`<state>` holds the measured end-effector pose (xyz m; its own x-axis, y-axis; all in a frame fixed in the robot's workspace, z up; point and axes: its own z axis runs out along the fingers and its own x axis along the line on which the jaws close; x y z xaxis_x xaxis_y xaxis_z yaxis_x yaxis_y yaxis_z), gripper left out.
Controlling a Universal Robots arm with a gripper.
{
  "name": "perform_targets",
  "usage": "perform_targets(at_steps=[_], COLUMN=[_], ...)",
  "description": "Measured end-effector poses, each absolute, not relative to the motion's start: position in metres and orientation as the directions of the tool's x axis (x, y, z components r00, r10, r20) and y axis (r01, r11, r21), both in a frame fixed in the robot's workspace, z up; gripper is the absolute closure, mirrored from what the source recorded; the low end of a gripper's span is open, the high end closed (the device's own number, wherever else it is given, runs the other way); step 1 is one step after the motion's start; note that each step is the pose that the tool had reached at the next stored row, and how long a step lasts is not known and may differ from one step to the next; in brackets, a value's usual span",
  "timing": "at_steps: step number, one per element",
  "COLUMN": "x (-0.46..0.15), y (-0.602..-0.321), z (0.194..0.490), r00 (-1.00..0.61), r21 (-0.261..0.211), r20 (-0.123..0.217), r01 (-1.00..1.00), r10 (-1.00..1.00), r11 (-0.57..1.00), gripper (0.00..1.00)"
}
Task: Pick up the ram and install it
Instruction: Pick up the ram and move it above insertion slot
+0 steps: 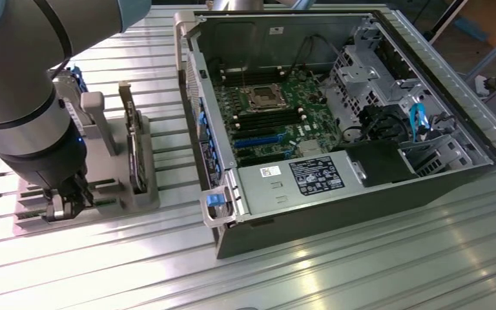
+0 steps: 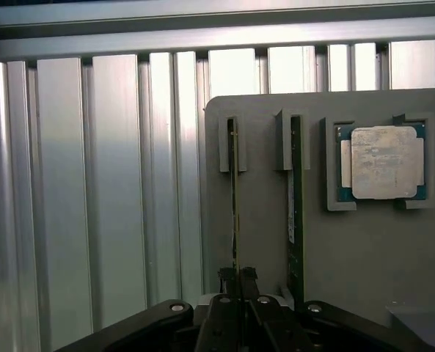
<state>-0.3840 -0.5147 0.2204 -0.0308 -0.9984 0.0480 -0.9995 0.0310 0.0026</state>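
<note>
Two green ram sticks stand on edge in slots of a grey holder point(image 2: 364, 249). One ram point(image 2: 235, 198) runs straight in between my fingertips; the second ram point(image 2: 295, 213) stands parallel beside it. My gripper point(image 2: 237, 277) is shut on the first ram, which still sits in its slot. In the exterior view my gripper point(image 1: 62, 203) reaches down into the holder point(image 1: 123, 194) on the exterior view's left, beside the open computer case point(image 1: 334, 110). The motherboard point(image 1: 270, 123) lies exposed inside the case.
A square silver processor chip point(image 2: 382, 163) rests in a pocket of the holder beside the sticks. A dark expansion card point(image 1: 134, 145) stands on edge in the holder near my arm. The case walls, drive cage point(image 1: 377, 77) and cables crowd the board's far side. The table point(image 1: 360, 258) is ribbed metal.
</note>
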Motion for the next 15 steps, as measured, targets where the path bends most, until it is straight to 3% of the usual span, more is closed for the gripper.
perform_targets(at_steps=[15], x=[-0.384], y=[-0.515], z=[0.255], r00=[-0.031], r21=[0.003], r20=[0.048], r01=[-1.0], r10=[-0.998], r11=[0.031], gripper=[0.88])
